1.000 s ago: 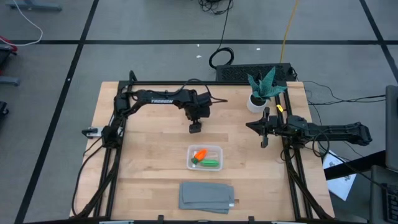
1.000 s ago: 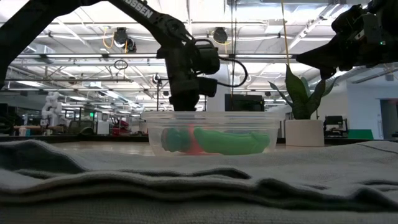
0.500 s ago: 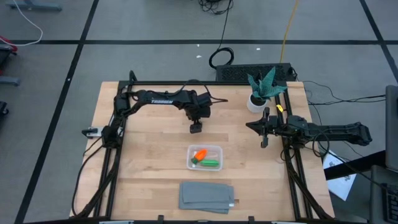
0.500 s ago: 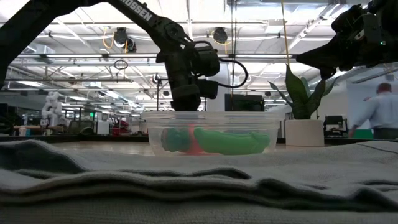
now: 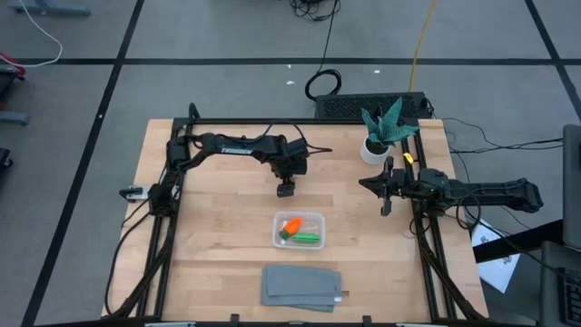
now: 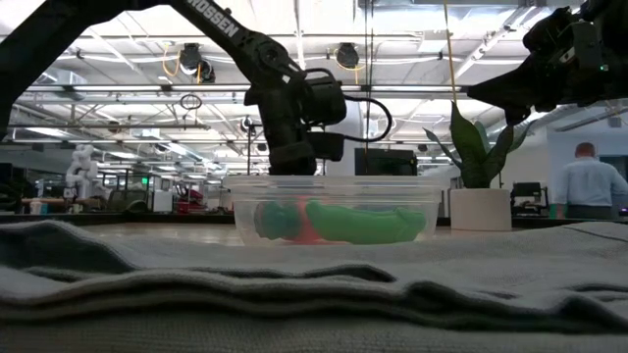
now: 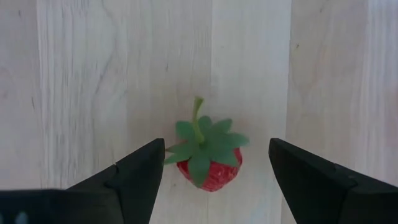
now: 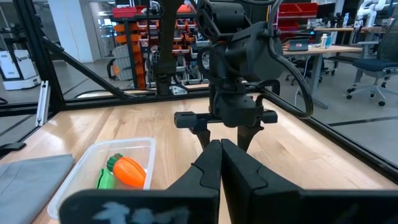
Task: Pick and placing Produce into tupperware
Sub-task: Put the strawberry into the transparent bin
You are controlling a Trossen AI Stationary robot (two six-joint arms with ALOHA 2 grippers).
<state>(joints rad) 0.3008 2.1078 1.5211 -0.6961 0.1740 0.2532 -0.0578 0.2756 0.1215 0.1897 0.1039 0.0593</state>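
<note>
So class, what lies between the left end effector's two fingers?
In the left wrist view, a red strawberry with green leaves lies on the bare wooden table, between the open left end effector fingers, touching neither.

A grey floor (image 5: 227, 36) crossed by dark lines surrounds the wooden table (image 5: 218, 227); ceiling lights (image 6: 191, 59) hang over distant shelving (image 8: 134, 37).

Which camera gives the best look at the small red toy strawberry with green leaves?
The left wrist view: the small red toy strawberry lies on bare wood between the open left gripper fingers. The high, low and right wrist views don't show it, as the gripper hides it.
</note>
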